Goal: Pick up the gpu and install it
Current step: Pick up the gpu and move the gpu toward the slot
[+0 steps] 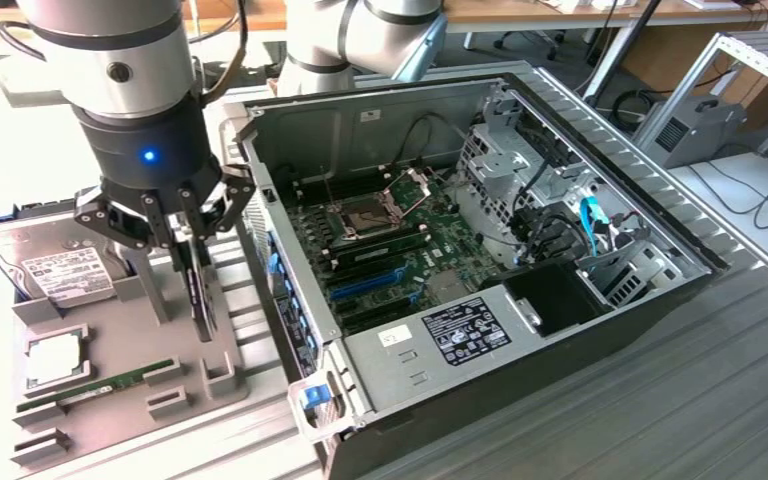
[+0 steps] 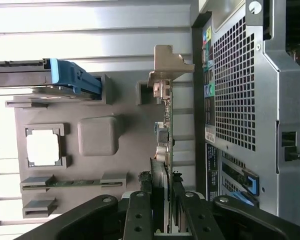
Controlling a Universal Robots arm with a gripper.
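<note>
Exterior view first: the gpu [image 1: 203, 295] is being held upright on its edge by the gripper [image 1: 181, 245], right over the grey tray [image 1: 124, 350] and just beside the open computer case [image 1: 357, 135]. On the wrist view, the fingers [image 2: 139, 217] are being pressed against both faces of the card, its silver bracket [image 2: 171, 65] being shown at the end away from the gripper.

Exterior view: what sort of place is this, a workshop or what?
Probably a robotics lab bench set up for computer assembly: an open computer case sits on a ribbed metal table, a grey parts tray beside it holds a hard drive, and the arm's gripper is shut on the gpu.
</note>
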